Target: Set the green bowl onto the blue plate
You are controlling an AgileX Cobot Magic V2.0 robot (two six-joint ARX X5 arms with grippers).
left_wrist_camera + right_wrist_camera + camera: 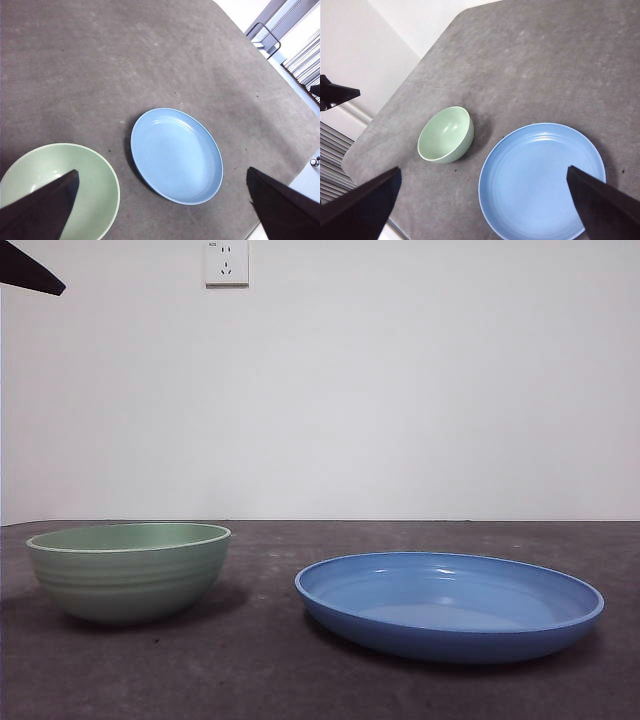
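Sitting upright on the gray tabletop (300,680), the green bowl (128,570) rests just beside the empty blue plate (450,605), not touching it. It looks rigid, smooth, probably slippery and breakable, so its thin rim seems the best hold. Above, the left gripper (162,200) and right gripper (482,200) hover with jaws wide apart, holding nothing.

A lab: bare white wall (400,390), socket (226,262), grey test table (270,670).

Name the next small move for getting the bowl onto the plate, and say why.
Probably lower the left pincer toward the green bowl and take its rim. The bowl stands on the table apart from the empty blue plate, untouched; the left pincer hangs open above it, nearer than the right pincer.
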